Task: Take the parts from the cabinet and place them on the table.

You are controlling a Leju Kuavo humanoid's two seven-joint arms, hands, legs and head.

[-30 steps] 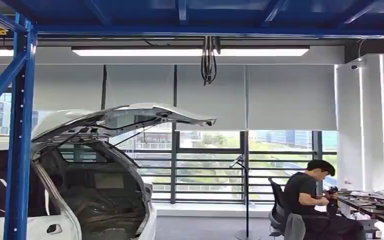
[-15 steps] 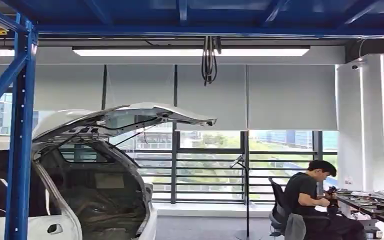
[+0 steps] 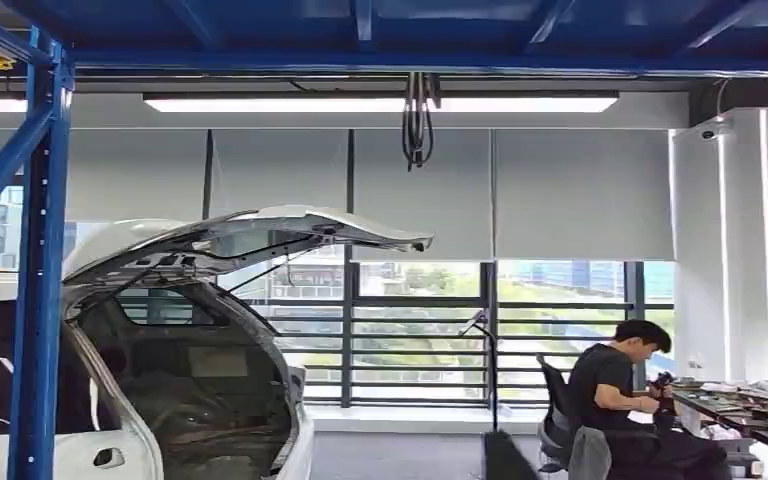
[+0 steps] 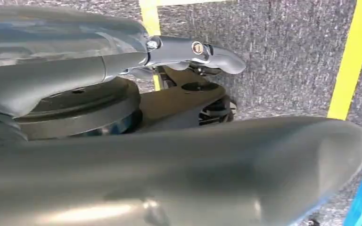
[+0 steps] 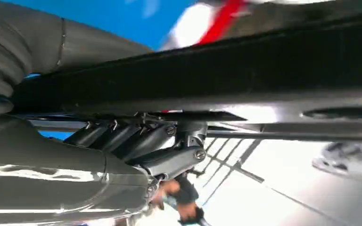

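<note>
- Black, long part (image 5: 264, 70) lay across the right robot hand (image 5: 136, 141), whose fingers curled up against it, apparently carrying it raised.
- Left robot hand (image 4: 188, 52) hung over grey carpet (image 4: 283, 56); I could not tell whether it was spread or closed.
- Far right, the table (image 3: 750, 420), its likely destination, stood well off, with a seated person (image 3: 610, 390) working there.

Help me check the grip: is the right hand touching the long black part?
Touching. The right wrist view shows the right hand with its dark fingers curled up against the underside of the long black part, with no gap between them.
</note>
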